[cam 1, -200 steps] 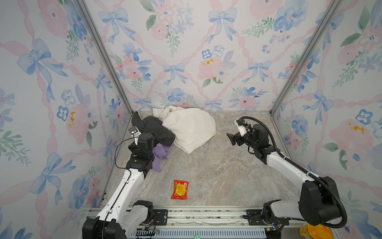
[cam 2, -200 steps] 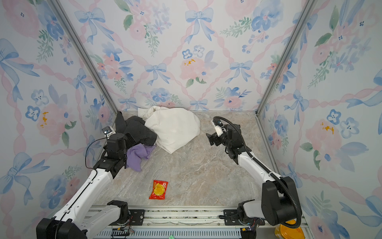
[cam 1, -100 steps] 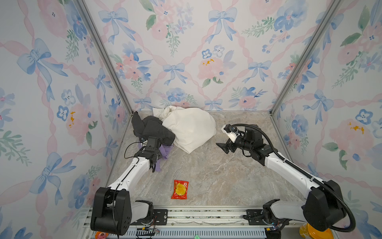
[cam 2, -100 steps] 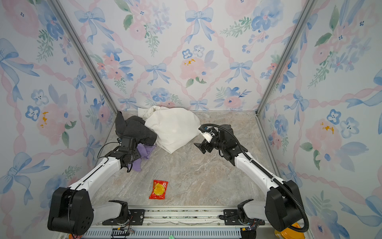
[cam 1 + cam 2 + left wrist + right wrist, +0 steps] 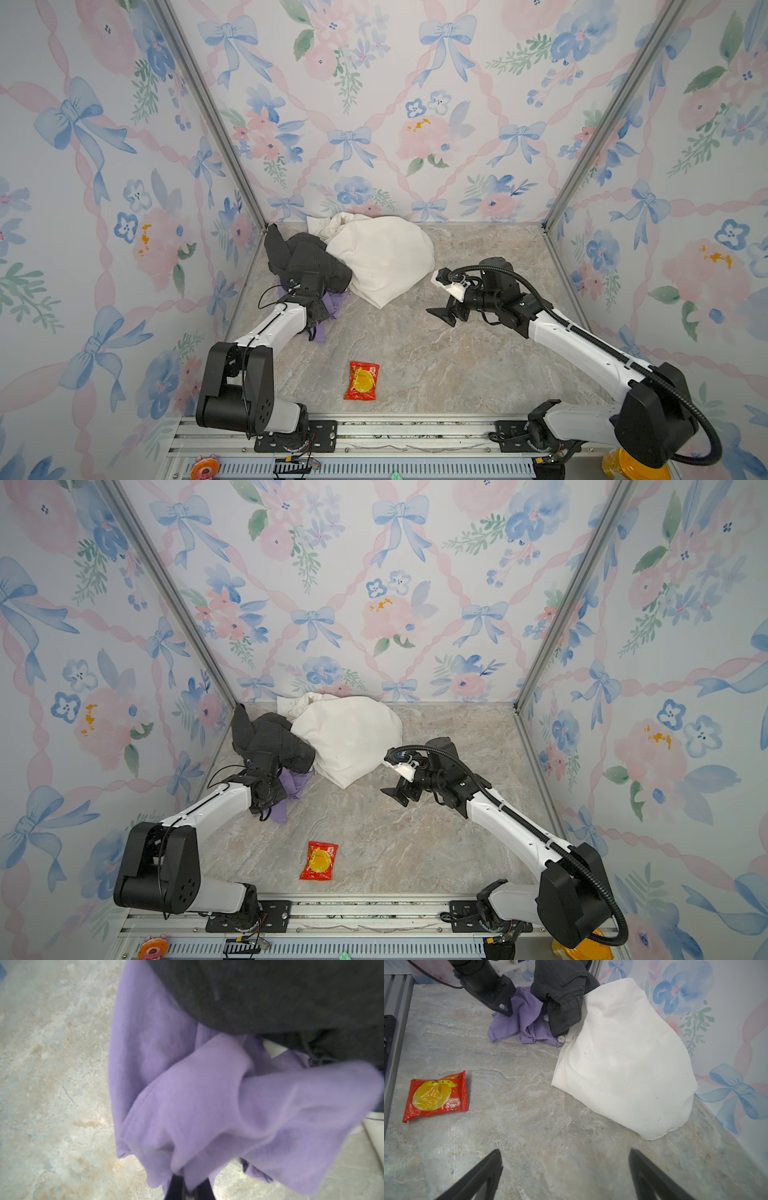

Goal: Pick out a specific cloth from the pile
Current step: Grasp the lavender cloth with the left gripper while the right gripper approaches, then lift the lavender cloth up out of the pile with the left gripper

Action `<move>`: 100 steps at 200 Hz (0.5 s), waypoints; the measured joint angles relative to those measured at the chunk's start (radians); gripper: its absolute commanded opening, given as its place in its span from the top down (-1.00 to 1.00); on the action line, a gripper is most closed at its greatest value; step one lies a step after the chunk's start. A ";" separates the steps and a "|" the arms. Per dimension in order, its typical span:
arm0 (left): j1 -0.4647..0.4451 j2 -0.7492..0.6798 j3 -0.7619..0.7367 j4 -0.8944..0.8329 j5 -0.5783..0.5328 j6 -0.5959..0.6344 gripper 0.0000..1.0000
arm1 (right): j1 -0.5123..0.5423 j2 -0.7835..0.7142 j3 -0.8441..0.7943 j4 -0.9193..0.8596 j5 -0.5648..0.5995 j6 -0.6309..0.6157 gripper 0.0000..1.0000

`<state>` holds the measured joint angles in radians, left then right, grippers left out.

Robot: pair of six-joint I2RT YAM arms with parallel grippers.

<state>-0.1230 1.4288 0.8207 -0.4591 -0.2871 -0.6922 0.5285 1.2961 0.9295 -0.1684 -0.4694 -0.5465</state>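
Risk of dragging dark grey-black garment (image 5: 307, 262) along: draped over thin lavender-purple cloth (image 5: 525, 1014) pinched in closed left hand (image 5: 188, 1188); right hand (image 5: 564, 1151) spread, empty.

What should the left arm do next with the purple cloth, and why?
Probably a slow pull toward the front of the table. The left gripper looks shut on a fold of the purple cloth, while the dark garment lies over part of it, so lifting straight up might drag that garment along.
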 measured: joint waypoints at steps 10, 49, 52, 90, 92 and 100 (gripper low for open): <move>0.000 -0.002 0.027 0.000 0.008 0.000 1.00 | 0.012 0.005 0.011 -0.015 -0.011 -0.013 -0.94; 0.000 -0.061 0.107 0.000 0.035 0.000 1.00 | 0.045 0.027 0.069 -0.083 -0.048 -0.071 -0.94; 0.000 -0.069 0.111 0.001 0.036 0.000 1.00 | 0.047 0.029 0.073 -0.090 -0.050 -0.077 -0.94; -0.001 -0.140 0.187 0.000 0.038 0.009 1.00 | 0.065 0.050 0.130 -0.165 -0.077 -0.128 -0.94; -0.002 -0.143 0.191 0.000 0.038 0.011 1.00 | 0.066 0.051 0.132 -0.167 -0.077 -0.129 -0.94; -0.002 -0.153 0.208 -0.002 0.037 0.017 1.00 | 0.070 0.054 0.145 -0.179 -0.078 -0.137 -0.94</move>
<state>-0.1253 1.2758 1.0283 -0.4606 -0.2497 -0.6750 0.5987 1.3502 1.0744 -0.3470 -0.5472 -0.6838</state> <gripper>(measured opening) 0.049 0.970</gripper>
